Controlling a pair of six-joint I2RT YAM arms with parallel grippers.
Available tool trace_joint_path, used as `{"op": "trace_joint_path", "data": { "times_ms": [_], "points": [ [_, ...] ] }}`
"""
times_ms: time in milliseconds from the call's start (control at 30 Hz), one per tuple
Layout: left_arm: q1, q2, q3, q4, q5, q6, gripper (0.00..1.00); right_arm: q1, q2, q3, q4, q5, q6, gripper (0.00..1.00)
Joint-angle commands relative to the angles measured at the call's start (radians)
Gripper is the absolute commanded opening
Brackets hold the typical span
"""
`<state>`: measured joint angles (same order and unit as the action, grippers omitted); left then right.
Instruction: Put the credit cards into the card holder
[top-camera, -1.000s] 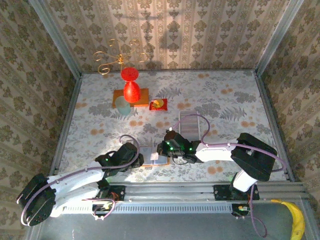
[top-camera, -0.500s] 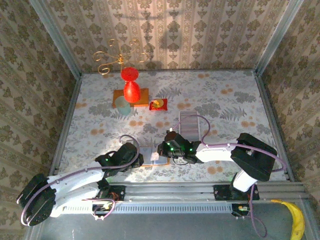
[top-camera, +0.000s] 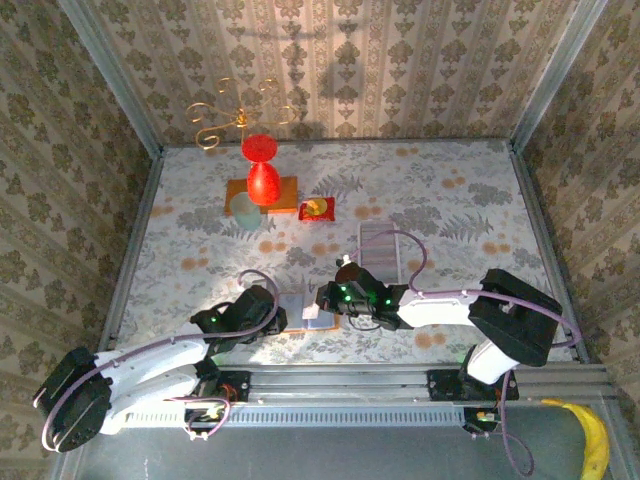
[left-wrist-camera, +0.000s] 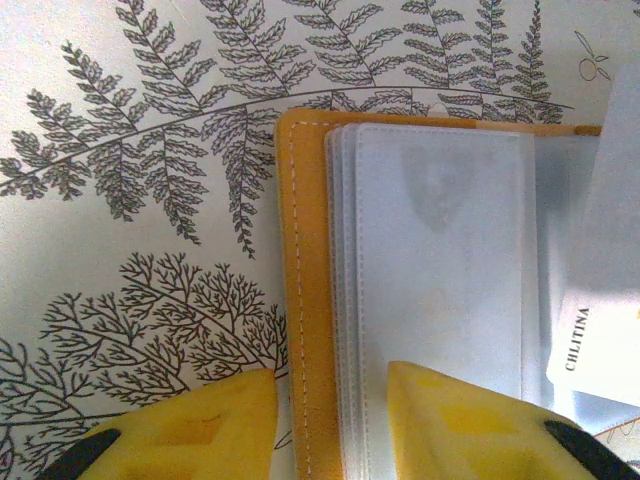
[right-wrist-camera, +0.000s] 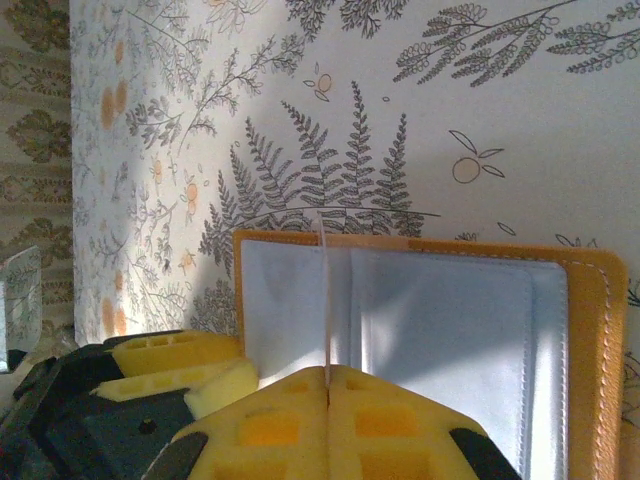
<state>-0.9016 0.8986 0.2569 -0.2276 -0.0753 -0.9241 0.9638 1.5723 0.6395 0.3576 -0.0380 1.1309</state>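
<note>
The orange card holder (left-wrist-camera: 302, 300) lies open on the table, its clear sleeves (left-wrist-camera: 440, 250) facing up; from above the holder (top-camera: 300, 322) sits between both arms. My left gripper (left-wrist-camera: 328, 385) is open, one finger on the table and the other on the sleeves, straddling the holder's left edge. My right gripper (right-wrist-camera: 328, 372) is shut on a white credit card (right-wrist-camera: 325, 290), held edge-on and upright above the holder's middle fold (right-wrist-camera: 380, 245). That card (left-wrist-camera: 600, 300), printed CHLITINA, shows at the right of the left wrist view. From above, the right gripper (top-camera: 322, 303) is over the holder.
A red vase (top-camera: 262, 170) on an orange mat, a gold wire ornament (top-camera: 235, 115), a pale disc (top-camera: 245, 210) and a small red dish (top-camera: 318, 208) stand at the back left. A clear ridged tray (top-camera: 380, 245) lies just behind the right arm. A banana (top-camera: 595, 440) lies off the table.
The right arm's elbow and cable have shifted slightly to the right. The card, holder and left gripper look unchanged.
</note>
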Motion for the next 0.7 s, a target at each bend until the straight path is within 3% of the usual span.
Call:
{"op": "trace_joint_path", "data": {
  "times_ms": [0, 667],
  "points": [
    [0.006, 0.006, -0.029, -0.006, 0.0, -0.019, 0.35, -0.002, 0.017, 0.004, 0.03, 0.008, 0.009, 0.0],
    [0.005, 0.001, -0.035, 0.002, -0.002, -0.025, 0.34, 0.001, 0.065, -0.008, 0.028, 0.009, 0.019, 0.0]
  ]
}}
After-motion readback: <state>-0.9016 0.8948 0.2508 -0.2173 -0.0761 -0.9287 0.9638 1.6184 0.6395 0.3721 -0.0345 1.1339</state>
